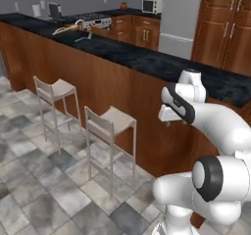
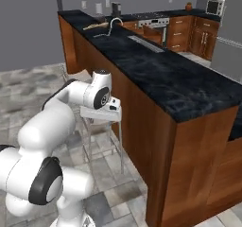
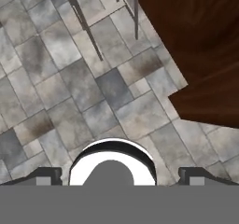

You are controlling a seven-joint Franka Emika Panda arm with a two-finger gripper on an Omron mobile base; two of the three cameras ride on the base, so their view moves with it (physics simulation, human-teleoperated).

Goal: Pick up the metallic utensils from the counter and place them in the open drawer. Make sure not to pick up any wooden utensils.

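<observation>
The fingers [image 3: 119, 175] are spread wide apart and hold nothing — in the hand view their two dark tips [image 3: 44, 175] sit at the bottom and point straight down at the grey stone floor [image 3: 56, 78]. The hand hangs low beside the reddish-brown wood panel [image 1: 98, 89], below the edge of the dark tabletop [image 1: 147, 60], with two pale stools [image 1: 110, 121] close by. The things it needs are a long way off. Far down the tabletop, near the bent tap [image 2: 115, 22], lies a tan wooden spoon [image 1: 65, 29], and beside it a thin grey piece [image 1: 82, 38] that may be one of the metal utensils — it is too small for me to be sure. I cannot find the second metal piece or the open drawer from here. So what could go wrong? The base has to drive along the wood panel, and I think the arm or base could bump a stool on the way. The hand also has to come up over the edge, and it could knock the tabletop's rim if it lifts too close. And because the grey piece lies near the wooden spoon, the wide fingers could close on the wrong one, or push both away.
</observation>
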